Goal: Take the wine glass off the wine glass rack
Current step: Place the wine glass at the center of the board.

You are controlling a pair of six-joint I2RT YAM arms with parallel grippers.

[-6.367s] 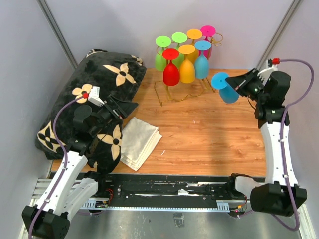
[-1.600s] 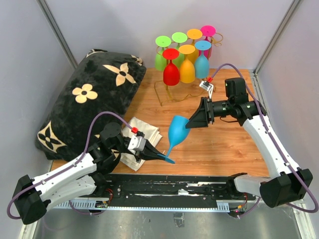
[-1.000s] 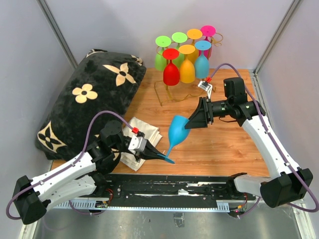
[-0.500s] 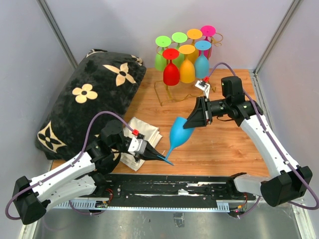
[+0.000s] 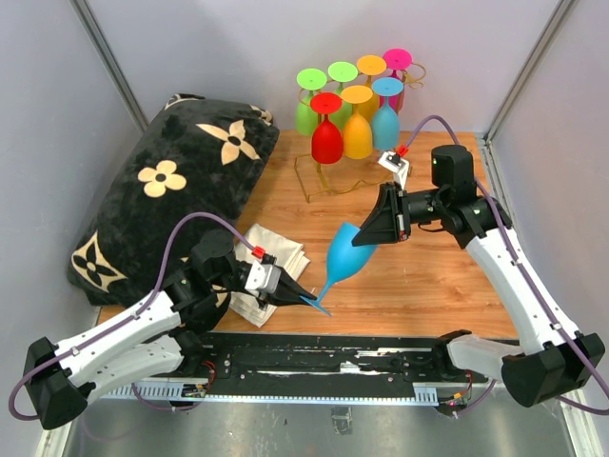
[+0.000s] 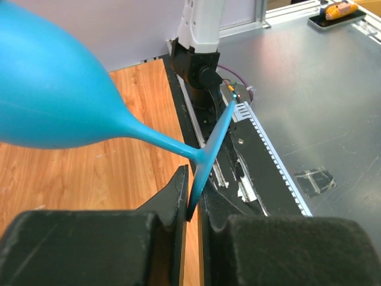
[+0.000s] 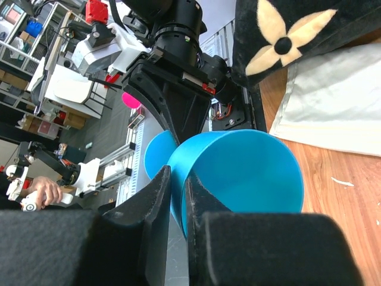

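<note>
Blue wine glass (image 5: 346, 253) hangs tilted above the near-centre tabletop (image 5: 428, 276), well apart from the wine glass rack (image 5: 303, 178) at the far edge. Left claw (image 5: 303, 297) is clenched on its foot. Right claw (image 5: 365, 235) is pinching the bowl rim.

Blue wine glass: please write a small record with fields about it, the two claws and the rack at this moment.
item: blue wine glass
pose: tilted, off the table, foot toward the near edge
left claw: shut on the edge of the glass foot
right claw: shut on the bowl rim
wine glass rack: at the far edge, seven coloured glasses hanging upside down
also there: black flowered pillow, folded cloth
</note>
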